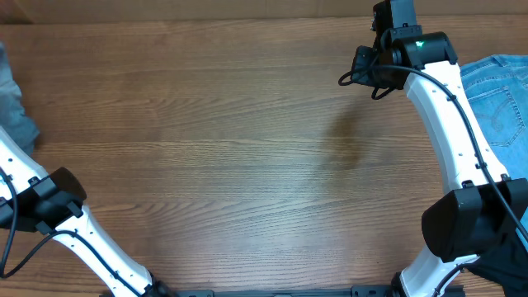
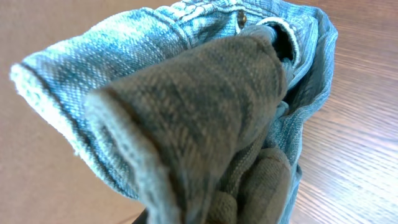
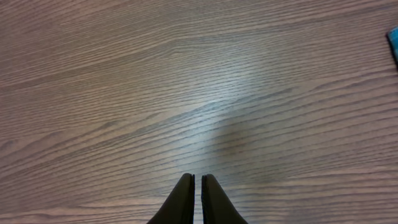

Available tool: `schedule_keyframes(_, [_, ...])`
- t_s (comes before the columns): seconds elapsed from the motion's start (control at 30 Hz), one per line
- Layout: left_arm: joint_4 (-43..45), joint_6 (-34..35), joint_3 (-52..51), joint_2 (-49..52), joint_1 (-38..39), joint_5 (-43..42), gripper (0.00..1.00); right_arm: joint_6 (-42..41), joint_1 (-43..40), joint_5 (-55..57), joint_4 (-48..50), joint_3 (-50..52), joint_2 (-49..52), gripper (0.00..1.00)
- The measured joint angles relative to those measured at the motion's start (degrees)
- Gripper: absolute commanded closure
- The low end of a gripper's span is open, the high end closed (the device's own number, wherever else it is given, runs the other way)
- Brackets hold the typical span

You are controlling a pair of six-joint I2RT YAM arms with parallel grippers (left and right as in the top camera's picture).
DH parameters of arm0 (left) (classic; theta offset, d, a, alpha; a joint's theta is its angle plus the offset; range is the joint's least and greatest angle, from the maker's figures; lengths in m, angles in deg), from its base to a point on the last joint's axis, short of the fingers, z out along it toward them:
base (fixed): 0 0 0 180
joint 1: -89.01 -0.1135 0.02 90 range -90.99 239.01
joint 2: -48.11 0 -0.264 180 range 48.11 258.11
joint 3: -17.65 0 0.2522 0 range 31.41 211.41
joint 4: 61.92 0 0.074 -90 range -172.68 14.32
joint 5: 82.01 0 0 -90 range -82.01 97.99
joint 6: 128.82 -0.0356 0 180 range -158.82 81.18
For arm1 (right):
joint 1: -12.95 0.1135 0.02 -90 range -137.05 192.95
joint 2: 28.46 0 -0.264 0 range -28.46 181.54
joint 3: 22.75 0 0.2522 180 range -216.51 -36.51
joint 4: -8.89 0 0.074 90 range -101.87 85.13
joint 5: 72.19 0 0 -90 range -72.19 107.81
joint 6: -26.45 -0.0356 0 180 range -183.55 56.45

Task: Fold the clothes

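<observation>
The clothes (image 2: 186, 81), pale faded denim shorts with a waistband and a metal button, fill the left wrist view, bunched up close to the camera with the greyish inside turned out. They cover my left gripper's fingers, which are shut on the cloth. In the overhead view a grey-blue part of the clothes (image 1: 12, 99) shows at the table's left edge, above my left arm (image 1: 49, 202). My right gripper (image 3: 198, 177) hangs over bare wood at the back right of the table, its fingers together but for a thin slit, with nothing between them.
Another blue denim garment (image 1: 499, 99) with a stitched pocket lies at the table's right edge, beside my right arm (image 1: 445, 115). Its corner (image 3: 394, 43) shows at the right border of the right wrist view. The wooden table (image 1: 206, 148) spans the middle.
</observation>
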Motion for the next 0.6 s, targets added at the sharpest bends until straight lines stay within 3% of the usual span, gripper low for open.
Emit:
schedule_keyframes(0.13, [6.32, -5.84, -3.98, -0.52, -1.66, -1.84, 0.96, 0.02, 0.00, 0.02, 0.00, 0.00, 0.00, 0.92])
schedule_keyframes(0.33, [20.52, -10.01, -20.13, -0.96, -4.85, -2.27, 0.96, -0.02, 0.00, 0.07, 0.02, 0.00, 0.00, 0.96])
schedule_keyframes(0.6, [28.61, -14.73, -21.46, -0.96, -2.10, -0.07, 0.96, 0.00, 0.00, 0.24, -0.61, 0.00, 0.00, 0.96])
